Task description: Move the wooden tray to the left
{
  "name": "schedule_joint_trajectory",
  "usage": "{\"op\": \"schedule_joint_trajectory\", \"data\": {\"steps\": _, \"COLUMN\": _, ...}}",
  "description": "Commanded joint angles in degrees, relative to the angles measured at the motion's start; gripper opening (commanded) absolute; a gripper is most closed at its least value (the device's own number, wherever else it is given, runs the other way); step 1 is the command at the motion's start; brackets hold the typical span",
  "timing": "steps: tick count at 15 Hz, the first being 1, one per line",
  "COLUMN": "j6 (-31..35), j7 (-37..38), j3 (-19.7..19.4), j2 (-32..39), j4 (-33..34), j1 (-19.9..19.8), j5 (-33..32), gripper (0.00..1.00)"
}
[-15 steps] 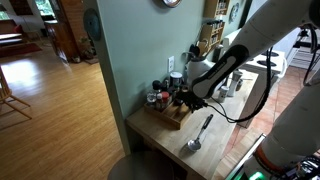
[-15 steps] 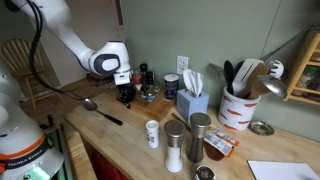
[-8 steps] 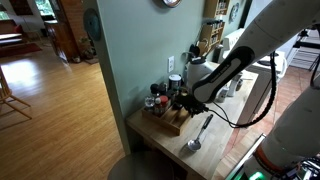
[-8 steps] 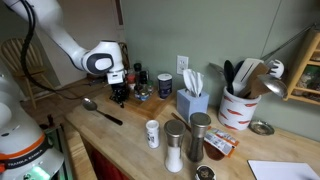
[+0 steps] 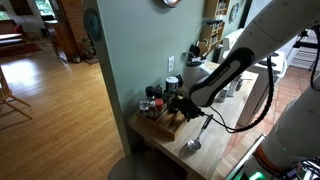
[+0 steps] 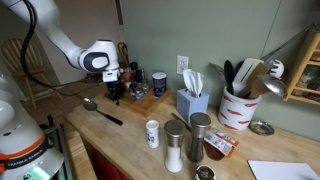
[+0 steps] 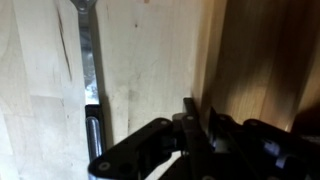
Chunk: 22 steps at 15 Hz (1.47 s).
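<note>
Wooden tray point(image 5: 164, 120) sits at the back corner of the butcher-block counter point(image 6: 130, 137), tight against the green wall, and it's carrying a huddle of small jars point(image 5: 150, 99), lids on, contents too small to read. The gripper point(image 5: 180, 104) is down at the tray's near edge, black fingers pinched narrow on the rim. Wrist view gives what the others can't: pale counter grain on one side, the tray's darker wood on the other, and a metal spoon point(image 7: 88, 55) lying flat alongside. In an exterior view, a blue napkin holder point(image 6: 192, 100) stuffed with white napkins and a white crock point(image 6: 238, 108) bristling with utensils stand beside the tray, the holder close and the crock farther off
</note>
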Motion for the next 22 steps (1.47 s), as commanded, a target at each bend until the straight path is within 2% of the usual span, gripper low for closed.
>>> {"op": "schedule_joint_trajectory", "data": {"steps": 1, "j6": -1.68, "j7": 1.78, "j3": 1.45, "j2": -0.55, "j4": 0.02, "j1": 2.04, "j5": 2.03, "gripper": 0.03}}
{"op": "schedule_joint_trajectory", "data": {"steps": 9, "j6": 1.25, "j7": 4.08, "j3": 2.41, "j2": 0.51, "j4": 0.08, "j1": 3.22, "j5": 2.94, "gripper": 0.03}}
{"op": "schedule_joint_trajectory", "data": {"steps": 22, "j6": 1.81, "j7": 5.5, "j3": 3.03, "j2": 3.74, "j4": 3.73, "j1": 4.22, "j5": 2.08, "gripper": 0.03}}
